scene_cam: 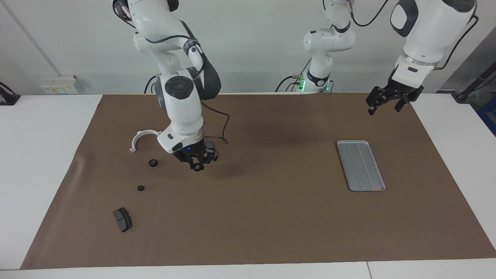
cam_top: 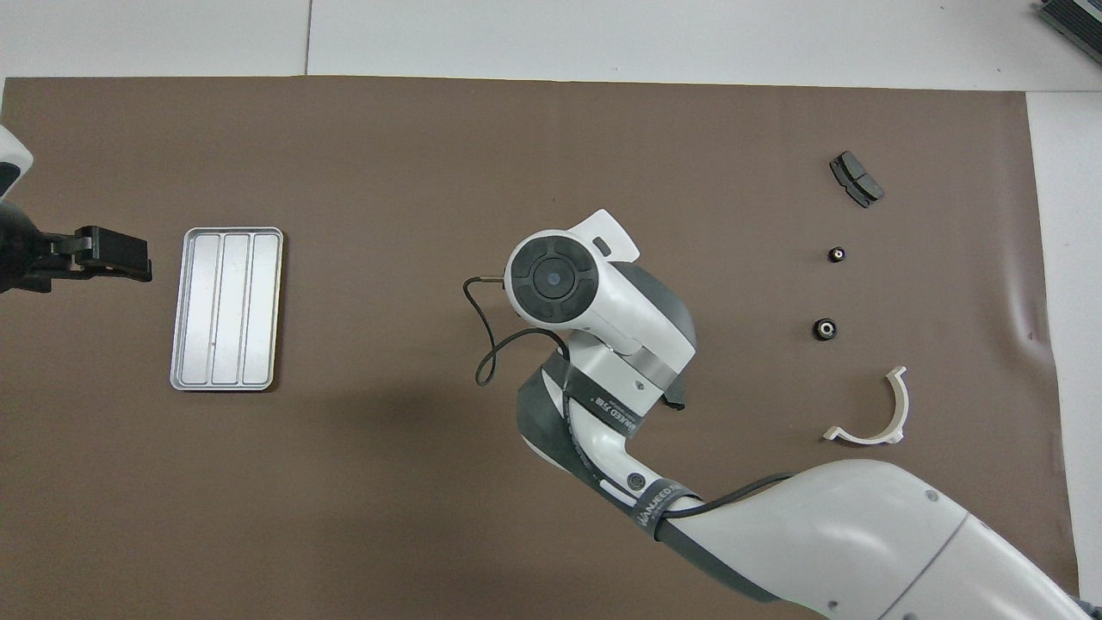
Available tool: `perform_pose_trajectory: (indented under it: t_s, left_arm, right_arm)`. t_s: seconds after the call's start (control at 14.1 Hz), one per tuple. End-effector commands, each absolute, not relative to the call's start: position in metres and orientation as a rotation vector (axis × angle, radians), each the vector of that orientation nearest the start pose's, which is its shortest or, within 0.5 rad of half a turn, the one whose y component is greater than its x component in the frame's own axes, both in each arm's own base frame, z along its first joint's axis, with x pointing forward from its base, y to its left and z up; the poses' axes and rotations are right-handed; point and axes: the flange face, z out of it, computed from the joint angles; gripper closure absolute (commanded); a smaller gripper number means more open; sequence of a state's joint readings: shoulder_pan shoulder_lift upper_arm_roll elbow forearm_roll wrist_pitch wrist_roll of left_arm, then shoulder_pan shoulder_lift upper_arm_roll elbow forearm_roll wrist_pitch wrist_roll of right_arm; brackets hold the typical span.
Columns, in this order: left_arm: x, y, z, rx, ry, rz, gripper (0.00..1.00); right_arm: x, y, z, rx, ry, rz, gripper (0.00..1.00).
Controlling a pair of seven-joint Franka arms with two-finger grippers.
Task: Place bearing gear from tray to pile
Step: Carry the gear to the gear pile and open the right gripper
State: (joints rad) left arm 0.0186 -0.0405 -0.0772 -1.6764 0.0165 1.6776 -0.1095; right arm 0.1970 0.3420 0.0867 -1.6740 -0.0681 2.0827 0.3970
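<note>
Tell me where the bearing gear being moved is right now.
In the facing view the bearing gear is held in the right gripper, up over the mat beside a brake pad.

text: none legible | right arm (cam_top: 603, 405) band: lettering unreadable
</note>
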Motion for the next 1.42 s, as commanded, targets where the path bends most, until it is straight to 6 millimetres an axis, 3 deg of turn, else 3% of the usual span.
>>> perform_pose_trajectory:
  t_s: [0.0, 0.14, 0.35, 0.71, 0.78, 0.92, 0.99, 1.13, 1.35]
  left_arm:
    - [0.543, -0.029, 0.607, -3.134, -0.079, -0.075, 0.00]
    - [0.543, -0.029, 0.606, -3.134, -0.079, -0.073, 0.00]
    - [0.543, -0.029, 0.607, -3.134, -0.079, -0.075, 0.00]
    - [0.543, -0.029, 0.607, -3.134, -0.079, -0.075, 0.00]
    - [0.543, -0.029, 0.607, -3.134, -0.079, -0.075, 0.00]
    - [0.543, -0.029, 0.607, -3.134, -0.079, -0.075, 0.00]
    - [0.543, -0.029, 0.607, -3.134, -0.079, -0.075, 0.00]
    - [0.543, -0.029, 0.607, -3.134, -0.079, -0.075, 0.00]
    - [0.543, -0.029, 0.607, -3.134, -0.079, -0.075, 0.00]
  right_arm:
    - [0.623, 0.120, 0.374, -3.098, 0.084, -0.121, 1.00]
    - [0.617, 0.096, 0.348, -3.102, 0.050, -0.163, 1.00]
    - [0.615, 0.068, 0.325, -3.123, 0.028, -0.132, 1.00]
    - [0.614, 0.061, 0.295, -3.128, 0.040, -0.166, 1.00]
    - [0.615, 0.057, 0.291, -3.130, 0.049, -0.161, 0.94]
    - [0.615, 0.058, 0.282, -3.133, 0.056, -0.148, 0.26]
    - [0.616, 0.057, 0.283, -3.131, 0.063, -0.164, 0.00]
    - [0.619, 0.058, 0.299, -3.127, 0.061, -0.190, 0.00]
    - [0.625, 0.049, 0.353, -3.115, 0.086, -0.241, 0.00]
